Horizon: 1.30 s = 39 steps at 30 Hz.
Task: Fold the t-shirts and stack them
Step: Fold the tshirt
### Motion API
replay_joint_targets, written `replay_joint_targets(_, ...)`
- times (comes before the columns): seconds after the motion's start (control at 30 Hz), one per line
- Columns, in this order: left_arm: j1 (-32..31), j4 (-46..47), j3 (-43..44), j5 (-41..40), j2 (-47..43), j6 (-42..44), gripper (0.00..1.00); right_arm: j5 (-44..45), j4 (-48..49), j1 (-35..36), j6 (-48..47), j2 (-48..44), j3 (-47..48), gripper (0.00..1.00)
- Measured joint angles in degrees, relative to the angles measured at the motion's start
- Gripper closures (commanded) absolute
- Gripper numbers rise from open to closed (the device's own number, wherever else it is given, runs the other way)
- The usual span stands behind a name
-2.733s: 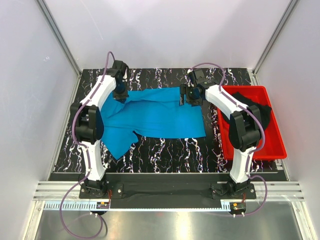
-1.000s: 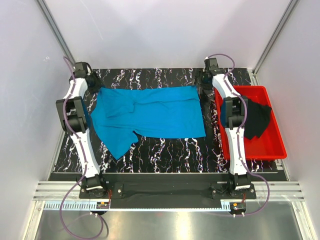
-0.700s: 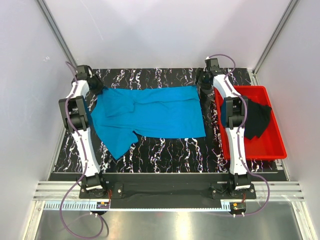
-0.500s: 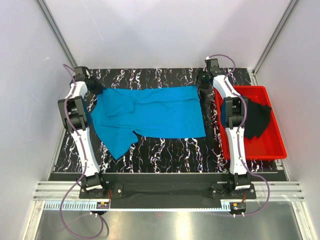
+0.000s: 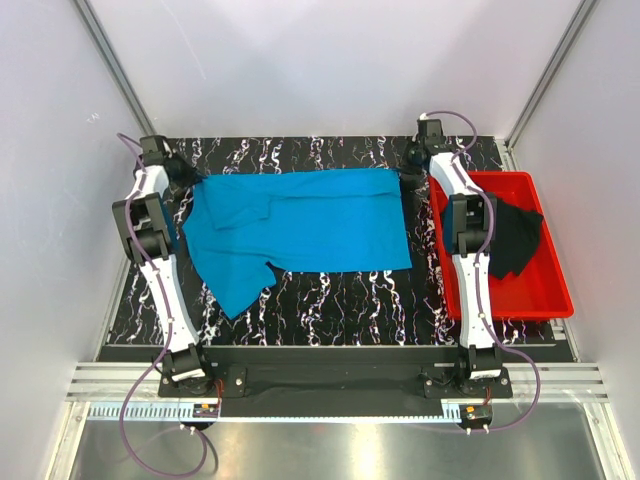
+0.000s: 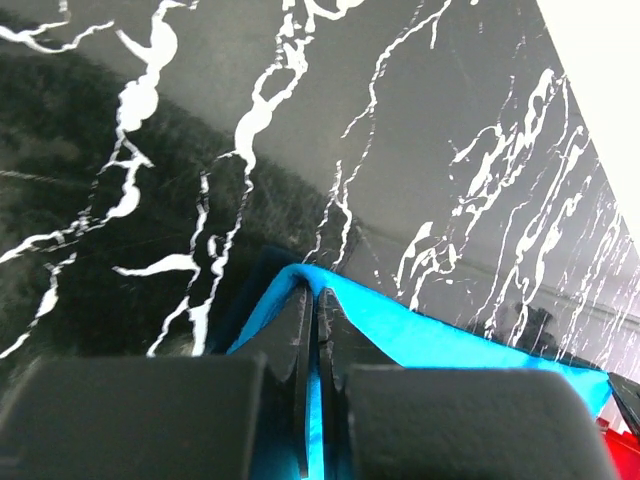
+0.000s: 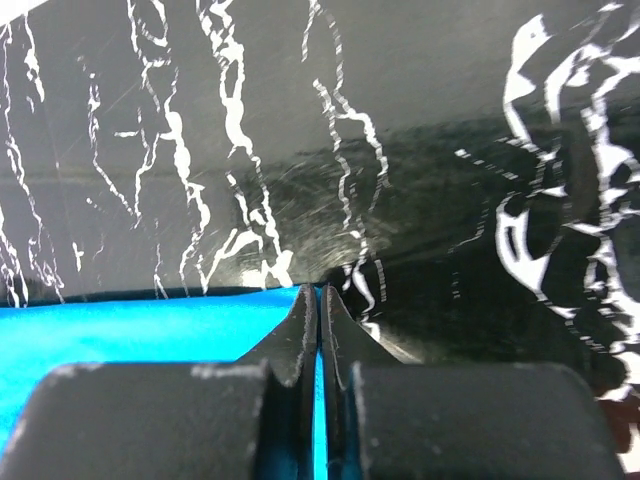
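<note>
The left gripper point(image 5: 183, 176) is pinching the upper-left corner of the blue shirt point(image 5: 310, 222). Its jaws are pressed flat together on a thin fold, and blue cloth is showing between the black fingers point(image 6: 283, 335) in the wrist view. The right gripper point(image 5: 408, 178) is doing the same at the upper-right corner, clamped tight on the hem. The shirt is lying spread across the middle of the table point(image 5: 330, 300), with one sleeve trailing toward the lower left. The black shirt point(image 5: 515, 235) is sitting crumpled in the tray point(image 5: 556, 298) at the right of the frame.

It looks to me like they are finishing straightening the top edge. Both grippers ought to be opening next, leaving that edge on the table. They would then be moving away from the shirt and leaving it where it lies. Each grip is only on the very edge, so a jerk could be pulling it free.

The cloth is looking thin, limp and matte, creasing near the upper left. The tabletop is a glossy black marble pattern with white veins, likely slick under fabric. The tray is hard red plastic, rectangular.
</note>
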Motion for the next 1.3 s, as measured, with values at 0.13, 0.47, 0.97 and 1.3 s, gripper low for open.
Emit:
replay_joint_targets(0.13, -0.2, -0.2, 1.3, 0.2, 0.6, -0.2, 0.61, -0.2, 0.0, -0.5, 0.0, 0.4, 0.8, 0.74)
replay_joint_targets(0.47, -0.7, -4.8, -5.3, -4.1, -10.3, 3.0, 0.39, -0.1, -5.1, -0.7, -0.7, -0.3, 6.1, 0.11)
replay_joint_targets(0.97, -6.4, -1.6, -48.4, -5.8, -45.4, 7.3, 0.64, -1.2, -7.1, 12.4, 0.0, -38.8, -32.9, 0.58)
replay_joint_targets(1.3, -6.9, -3.6, -48.1, -8.9, -38.8, 11.8, 0.46, -3.5, -4.0, 18.2, 0.1, -48.2, -51.6, 0.62)
